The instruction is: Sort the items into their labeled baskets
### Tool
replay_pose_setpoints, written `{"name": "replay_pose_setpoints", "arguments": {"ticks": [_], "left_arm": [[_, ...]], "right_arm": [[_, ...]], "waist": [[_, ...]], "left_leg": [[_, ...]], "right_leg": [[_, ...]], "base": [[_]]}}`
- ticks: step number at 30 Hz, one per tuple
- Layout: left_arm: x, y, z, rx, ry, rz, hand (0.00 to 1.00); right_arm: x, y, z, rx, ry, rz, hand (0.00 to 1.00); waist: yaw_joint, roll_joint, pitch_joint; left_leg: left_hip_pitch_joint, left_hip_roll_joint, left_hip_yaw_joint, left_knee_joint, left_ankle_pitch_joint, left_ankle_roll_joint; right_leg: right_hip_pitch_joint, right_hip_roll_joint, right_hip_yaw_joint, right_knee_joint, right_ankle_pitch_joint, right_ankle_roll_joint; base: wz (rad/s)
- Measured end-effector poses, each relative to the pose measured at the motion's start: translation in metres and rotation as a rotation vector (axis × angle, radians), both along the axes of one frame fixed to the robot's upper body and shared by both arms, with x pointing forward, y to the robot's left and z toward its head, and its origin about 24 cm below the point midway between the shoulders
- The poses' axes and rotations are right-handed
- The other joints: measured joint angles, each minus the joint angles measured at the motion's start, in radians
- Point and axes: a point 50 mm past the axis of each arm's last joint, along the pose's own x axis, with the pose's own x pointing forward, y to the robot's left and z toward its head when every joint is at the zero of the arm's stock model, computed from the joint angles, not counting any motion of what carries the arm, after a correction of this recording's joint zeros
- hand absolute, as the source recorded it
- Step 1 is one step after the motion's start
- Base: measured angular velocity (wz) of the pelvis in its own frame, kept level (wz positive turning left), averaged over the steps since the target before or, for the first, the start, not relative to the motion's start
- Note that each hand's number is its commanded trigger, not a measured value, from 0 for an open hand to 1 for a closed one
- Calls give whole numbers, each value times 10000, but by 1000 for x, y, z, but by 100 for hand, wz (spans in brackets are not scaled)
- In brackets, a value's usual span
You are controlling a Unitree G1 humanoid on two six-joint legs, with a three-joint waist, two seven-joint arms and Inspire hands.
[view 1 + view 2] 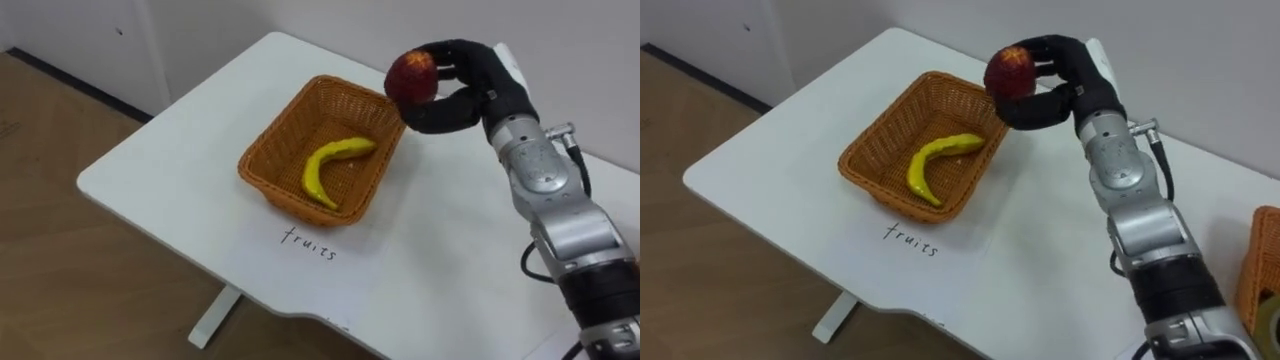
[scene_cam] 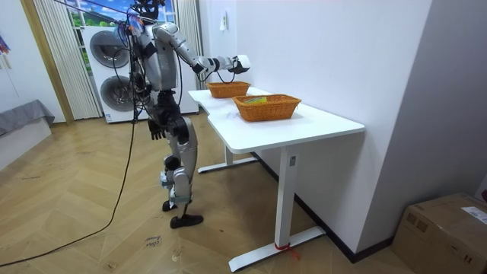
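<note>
Apple (image 1: 411,78) clasped in our right hand (image 1: 482,90) hovers at the basket's (image 1: 272,188) two-o'clock rim, presumably to join the banana (image 1: 325,165).

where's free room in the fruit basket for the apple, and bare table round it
In the basket, the floor is bare between the banana and the far-left rim. Bare table runs left of the basket to the edge, and right of it up to the arm. Crowded: the far-right corner, where the right hand holds the apple above the rim.
</note>
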Motion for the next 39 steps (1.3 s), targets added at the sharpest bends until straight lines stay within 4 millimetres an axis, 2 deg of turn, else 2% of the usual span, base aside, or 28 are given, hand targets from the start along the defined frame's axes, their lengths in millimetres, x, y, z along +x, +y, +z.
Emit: {"name": "replay_pose_setpoints", "arguments": {"ticks": [7, 17, 27, 35, 37, 38, 39], "left_arm": [[-5, 1, 0, 70, 217, 94, 0], [1, 2, 1, 268, 283, -264, 0], [6, 3, 1, 297, 130, -238, 0], [17, 4, 4, 347, -246, -227, 0], [17, 5, 4, 362, -266, -225, 0], [17, 5, 4, 362, -267, -225, 0], [17, 5, 4, 363, -263, -223, 0]], "right_arm": [[-3, 23, 10, -202, -286, 1005, 100], [-4, 36, 6, -716, -89, 1484, 100], [-5, 43, 3, -856, 14, 1778, 100], [-5, 42, 3, -852, -64, 1648, 100], [-5, 42, 3, -849, -83, 1614, 59], [-5, 42, 3, -849, -88, 1606, 16], [-5, 42, 3, -855, -91, 1603, 0]], "waist": [[324, -28, 11], [705, -59, 19], [733, -96, -2], [743, -236, 43], [741, -241, 46], [739, -241, 46], [775, -244, 44]], "left_leg": [[1, 2, 11, 9, -3, 3], [-79, -10, 12, 96, -51, 23], [-90, -4, -1, 46, -48, 26], [-91, -3, 7, 33, -49, 26], [-91, -3, 20, 35, -49, 26], [-91, -3, 37, 35, -50, 27], [-110, -2, 43, 37, -50, 27]], "right_leg": [[-6, -4, -12, 11, -1, 1], [-48, -19, -25, 27, 2, 4], [-73, -4, -25, 1, 0, 8], [-82, -2, -18, -1, -3, 13], [-86, -4, -11, 1, -3, 13], [-94, -5, -6, 1, -3, 13], [-110, -3, -8, 3, -3, 13]], "base": [[0], [0], [0], [0], [0], [-4], [-3]]}}
